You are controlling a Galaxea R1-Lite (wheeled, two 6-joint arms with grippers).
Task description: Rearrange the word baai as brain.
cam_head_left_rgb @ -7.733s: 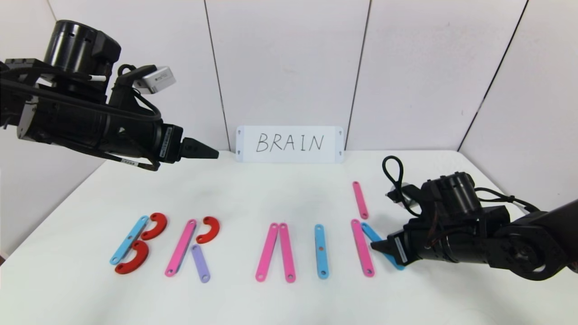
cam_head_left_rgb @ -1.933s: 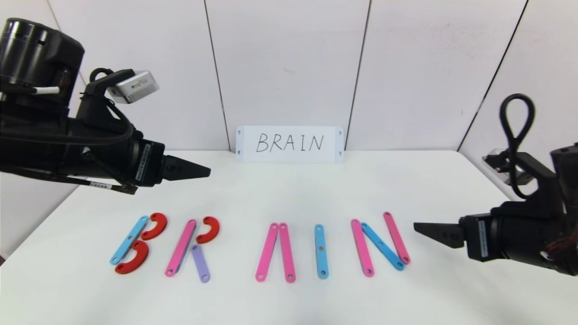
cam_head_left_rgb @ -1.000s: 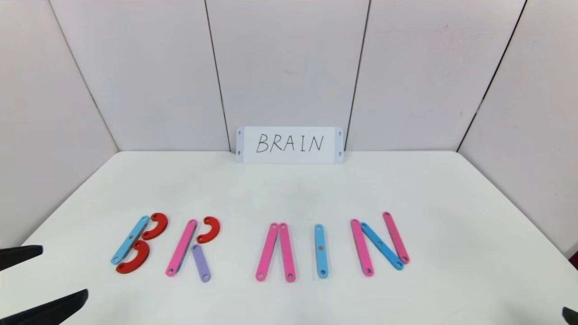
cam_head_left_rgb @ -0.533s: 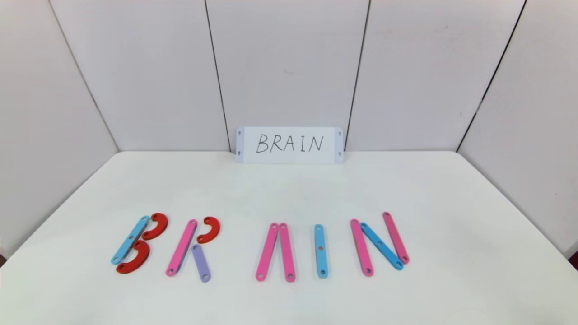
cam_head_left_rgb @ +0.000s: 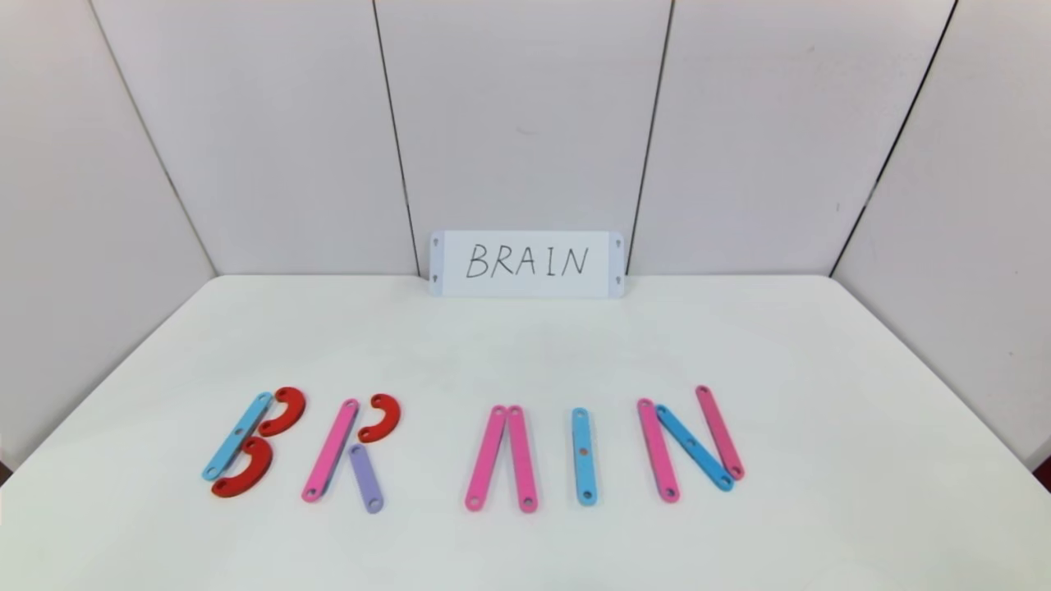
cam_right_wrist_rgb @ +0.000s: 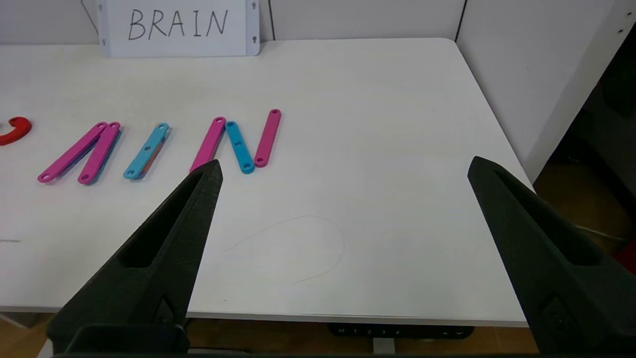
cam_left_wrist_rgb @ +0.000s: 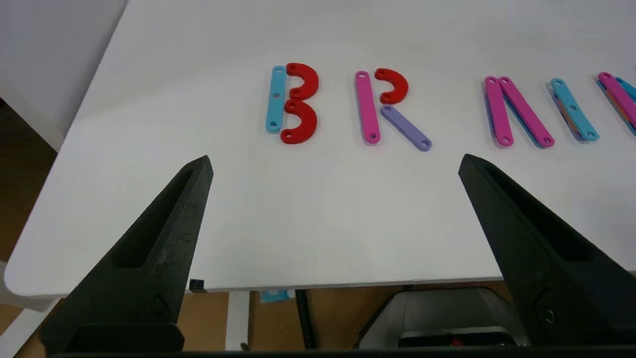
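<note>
Head view shows the word (cam_head_left_rgb: 472, 451) spelling BRAIN on the table (cam_head_left_rgb: 821, 369). Left gripper (cam_left_wrist_rgb: 335, 159) and right gripper (cam_right_wrist_rgb: 343, 166): jaws spread wide, holding nothing, parked off the near edge, letters ahead. Seemingly finished; at most, add the A's crossbar.

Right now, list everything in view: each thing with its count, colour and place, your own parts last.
Table: one, white, under everything.
Card: one, white with BRAIN handwritten in black, standing at the table's far edge against the wall.
Pink strips: five; one in the R, two in the A, two in the N.
Blue strips: three; upright of the B on the left, the I, diagonal of the N.
Purple strip: one, the R's leg.
Red half-rings: three; two in the B, one in the R.
Left hand: black, open, pulled back off the table's near edge, holding nothing.
Right hand: black, open, likewise back, holding nothing.
</note>
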